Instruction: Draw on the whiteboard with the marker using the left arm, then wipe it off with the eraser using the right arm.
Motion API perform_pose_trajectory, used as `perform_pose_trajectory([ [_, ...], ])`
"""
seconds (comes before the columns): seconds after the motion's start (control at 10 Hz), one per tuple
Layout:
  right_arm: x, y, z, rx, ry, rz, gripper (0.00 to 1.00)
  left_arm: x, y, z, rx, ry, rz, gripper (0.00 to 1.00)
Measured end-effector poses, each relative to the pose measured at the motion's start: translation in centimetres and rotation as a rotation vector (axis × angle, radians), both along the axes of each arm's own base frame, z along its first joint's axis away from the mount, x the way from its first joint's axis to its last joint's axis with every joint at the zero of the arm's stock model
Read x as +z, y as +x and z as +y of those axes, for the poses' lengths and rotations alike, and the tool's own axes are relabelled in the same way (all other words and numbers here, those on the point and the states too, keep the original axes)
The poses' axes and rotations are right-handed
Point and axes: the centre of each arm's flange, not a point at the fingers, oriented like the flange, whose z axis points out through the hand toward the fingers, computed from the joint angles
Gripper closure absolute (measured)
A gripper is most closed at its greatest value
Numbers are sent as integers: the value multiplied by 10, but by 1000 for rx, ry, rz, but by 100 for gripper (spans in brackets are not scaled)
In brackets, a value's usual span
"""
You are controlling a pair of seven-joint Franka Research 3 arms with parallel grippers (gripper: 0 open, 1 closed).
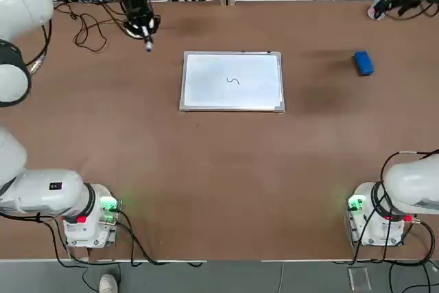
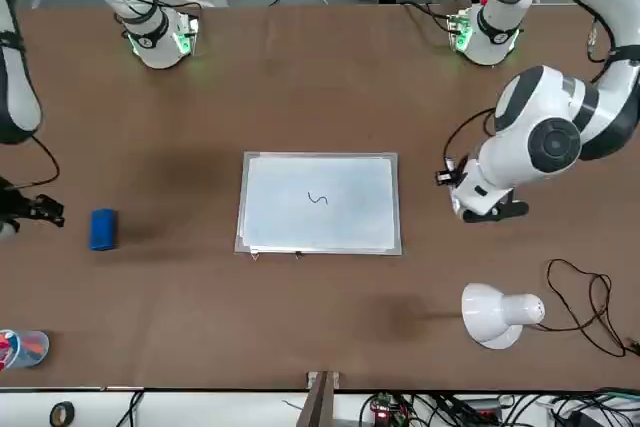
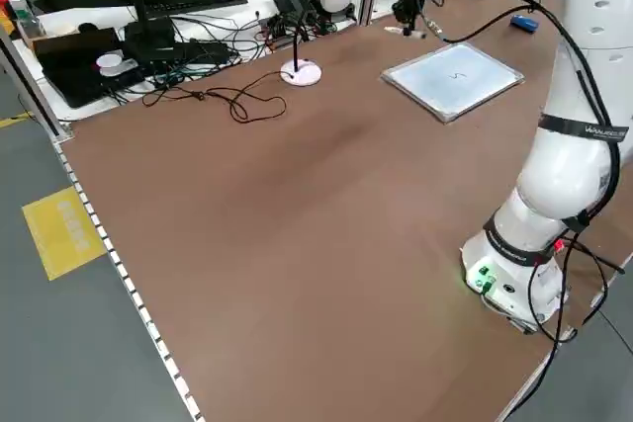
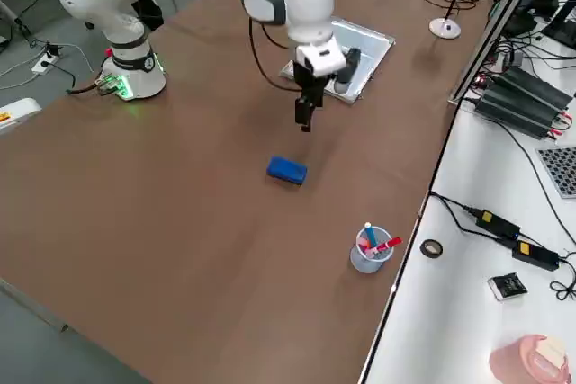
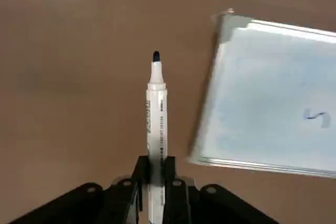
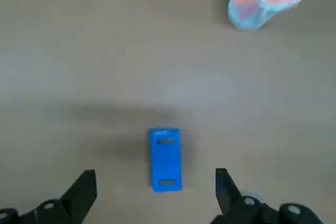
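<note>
The whiteboard [image 1: 232,81] lies flat mid-table with a small dark squiggle on it. My left gripper [image 5: 156,163] is shut on the marker [image 5: 156,108], whose dark tip points away from the fingers. It hovers off the board's far left corner [image 1: 146,36], clear of the surface. The blue eraser [image 1: 363,62] rests on the table to the right of the board. My right gripper [image 4: 305,120] hangs open above the eraser [image 6: 166,158] without touching it; the block sits between the spread fingers in the right wrist view.
A white lamp [image 2: 495,314] with a looped black cable [image 1: 86,29] stands at the far left edge. A clear cup [image 4: 371,251] holding red pens sits at the far right, beyond the eraser. Bare brown table [image 1: 226,183] stretches between the board and the arm bases.
</note>
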Motion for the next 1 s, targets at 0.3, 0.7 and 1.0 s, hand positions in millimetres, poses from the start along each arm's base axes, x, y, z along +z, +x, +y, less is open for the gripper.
perform_pose_trajectory([
  [0.3, -47, -10, 2, 1, 11, 69, 0, -25, 12, 66, -137, -1, -36, 83],
  [0.7, -76, -14, 1, -1, 13, 65, 0, -85, 7, 130, -185, -34, -111, 83],
  [1.0, -105, -13, -6, -11, 14, 40, 0, -133, -13, 149, -175, -16, -134, 83],
])
